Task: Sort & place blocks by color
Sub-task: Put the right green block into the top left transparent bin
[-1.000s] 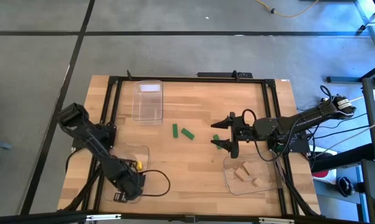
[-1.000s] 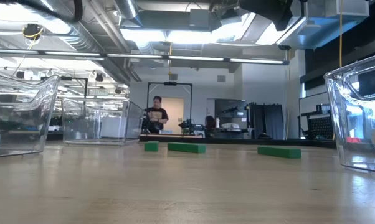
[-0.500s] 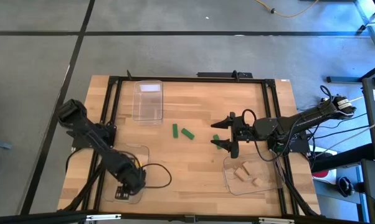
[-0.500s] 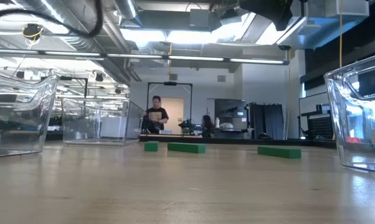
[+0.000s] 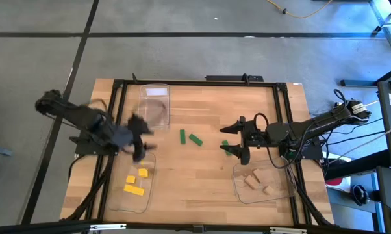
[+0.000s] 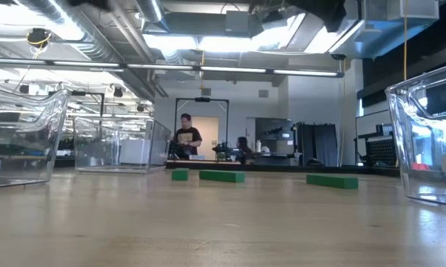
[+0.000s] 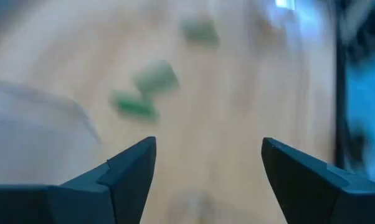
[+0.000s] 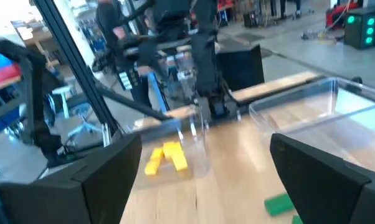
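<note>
Three green blocks (image 5: 195, 139) lie loose near the centre of the tabletop (image 5: 202, 175); they are the only pieces not yet binned. The yellow blocks (image 5: 134, 181) sit in the clear tray (image 5: 147, 161) at the front-left corner, and the tan blocks (image 5: 257, 182) sit in the clear tray (image 5: 238, 174) at the front-right corner. A third clear tray (image 5: 154, 105) stands by the rear edge, left of centre, with no block visible in it.

Step in hand, by judgement: yellow sorting looks complete, and green sorting comes next, with the rear tray as the probable destination.

The left end effector (image 5: 138, 138) hovers above the left part of the tabletop, between the rear tray and the yellow tray. Its fingers (image 7: 132, 171) are apart and hold nothing. In the left wrist view the green blocks lie ahead of it, well apart from the fingertips.

The right end effector (image 5: 235, 138) hangs just right of centre, fingers spread wide and unloaded. One green block (image 5: 225, 145) lies under one of its fingertips, seen from above; the fingers are well above it, not touching.

Next move requires a descent over one green block, fingers aligned across its short side, then closure before lifting.
</note>
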### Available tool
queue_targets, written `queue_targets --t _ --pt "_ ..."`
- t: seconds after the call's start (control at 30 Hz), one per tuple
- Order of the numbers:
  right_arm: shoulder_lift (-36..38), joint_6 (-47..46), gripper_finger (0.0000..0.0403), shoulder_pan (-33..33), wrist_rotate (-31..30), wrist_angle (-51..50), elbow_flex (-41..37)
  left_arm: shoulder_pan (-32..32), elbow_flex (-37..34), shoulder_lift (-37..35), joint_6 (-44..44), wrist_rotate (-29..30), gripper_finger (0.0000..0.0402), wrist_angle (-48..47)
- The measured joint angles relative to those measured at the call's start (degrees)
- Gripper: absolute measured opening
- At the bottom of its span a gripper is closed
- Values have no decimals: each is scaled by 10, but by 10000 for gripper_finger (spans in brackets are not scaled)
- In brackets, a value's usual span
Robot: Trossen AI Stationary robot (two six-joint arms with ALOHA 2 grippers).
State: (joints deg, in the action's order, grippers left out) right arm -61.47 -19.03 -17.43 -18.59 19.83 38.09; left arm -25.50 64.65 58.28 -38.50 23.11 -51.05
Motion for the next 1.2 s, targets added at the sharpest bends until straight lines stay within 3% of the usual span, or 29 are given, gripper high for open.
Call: queue_targets --t 0.1,0.2,0.33,0.47,0.57,1.2 --pt "0 0 357 0 -10 31 0 50 -19 -49 92 66 281 95" --pt "0 0 357 0 -26 71 0 90 -67 -93 185 67 281 231" --pt "0 0 357 0 -36 123 0 132 -164 -134 243 -3 281 425" --pt "0 -1 357 0 -54 134 0 164 -260 -138 225 -83 281 609" --pt "0 0 357 0 -58 134 0 175 -296 -132 198 -110 282 691" --pt "0 -1 357 0 -58 129 0 177 -303 -130 180 -106 280 700"
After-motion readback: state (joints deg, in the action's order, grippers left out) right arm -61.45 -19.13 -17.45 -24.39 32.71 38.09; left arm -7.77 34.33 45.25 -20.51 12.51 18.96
